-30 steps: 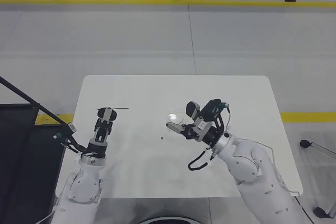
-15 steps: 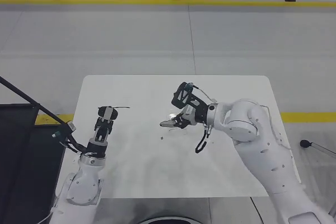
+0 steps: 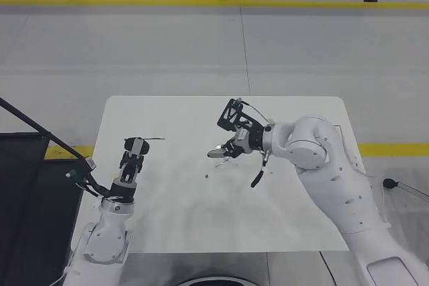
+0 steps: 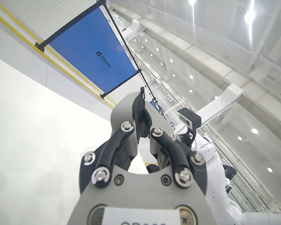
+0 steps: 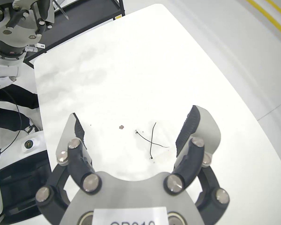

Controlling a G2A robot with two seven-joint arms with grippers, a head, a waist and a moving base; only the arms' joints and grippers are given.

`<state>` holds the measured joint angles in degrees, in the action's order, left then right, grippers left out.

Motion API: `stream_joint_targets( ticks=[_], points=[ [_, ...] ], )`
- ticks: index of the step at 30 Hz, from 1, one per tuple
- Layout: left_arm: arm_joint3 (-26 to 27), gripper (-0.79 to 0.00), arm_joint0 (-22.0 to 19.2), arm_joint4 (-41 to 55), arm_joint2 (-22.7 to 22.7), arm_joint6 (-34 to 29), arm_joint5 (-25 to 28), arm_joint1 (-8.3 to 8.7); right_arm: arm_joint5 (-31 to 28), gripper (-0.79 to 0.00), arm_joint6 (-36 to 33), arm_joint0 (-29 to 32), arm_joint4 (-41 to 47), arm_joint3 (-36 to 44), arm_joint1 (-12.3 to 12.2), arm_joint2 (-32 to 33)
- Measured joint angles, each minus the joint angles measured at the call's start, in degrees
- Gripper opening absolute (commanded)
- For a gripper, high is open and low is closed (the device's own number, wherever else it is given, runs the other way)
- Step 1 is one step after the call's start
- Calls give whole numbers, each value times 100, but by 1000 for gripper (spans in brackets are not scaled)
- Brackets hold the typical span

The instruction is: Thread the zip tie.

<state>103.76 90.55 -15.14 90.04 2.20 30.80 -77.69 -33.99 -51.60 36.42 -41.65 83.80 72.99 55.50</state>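
**A:** Item one, left gripper (image 3: 134, 148)?
**B:** Clenched on one thin black plastic zip tie (image 3: 156, 139), held above the left side of the white table (image 3: 186, 214).
**A:** Item two, right gripper (image 5: 134, 114)?
**B:** Released, fingers spread wide, above two crossed black zip ties (image 5: 152, 141) lying mid-table.

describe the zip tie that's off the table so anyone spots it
Over the white table, find the left gripper. The thin black plastic zip tie sticks out of its shut grip; the other two ties lie crossed on the tabletop.
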Motion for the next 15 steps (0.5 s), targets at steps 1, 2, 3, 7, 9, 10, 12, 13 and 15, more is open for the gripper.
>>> stream_joint_targets(
  ticks=[1,2,3,7,9,10,12,13,15],
  points=[
    [0,-785,0,0,0,0,0,0,-12,0,22,-18,-125,-28,3,-55],
    [0,-785,0,0,0,0,0,0,-40,0,6,-62,-244,-51,8,-114],
    [0,-785,0,0,0,0,0,0,-88,0,-46,-126,-385,-77,16,-192],
    [0,-785,0,0,0,0,0,0,-553,0,-307,-553,-809,-380,98,-666],
    [0,-785,0,0,0,0,0,0,-811,0,-228,-743,-844,-638,139,-809],
    [0,-785,0,0,0,0,0,0,-972,0,-144,-871,-831,-849,168,-883],
    [0,-785,0,0,0,0,0,0,-1107,0,-49,-1048,-809,-1162,213,-979],
    [0,-785,0,0,0,0,0,0,-1078,0,-39,-1167,-863,-1351,246,-1051],
    [0,-785,0,0,0,0,0,0,-925,0,-98,-1273,-1007,-1503,277,-1138]
  ],
)
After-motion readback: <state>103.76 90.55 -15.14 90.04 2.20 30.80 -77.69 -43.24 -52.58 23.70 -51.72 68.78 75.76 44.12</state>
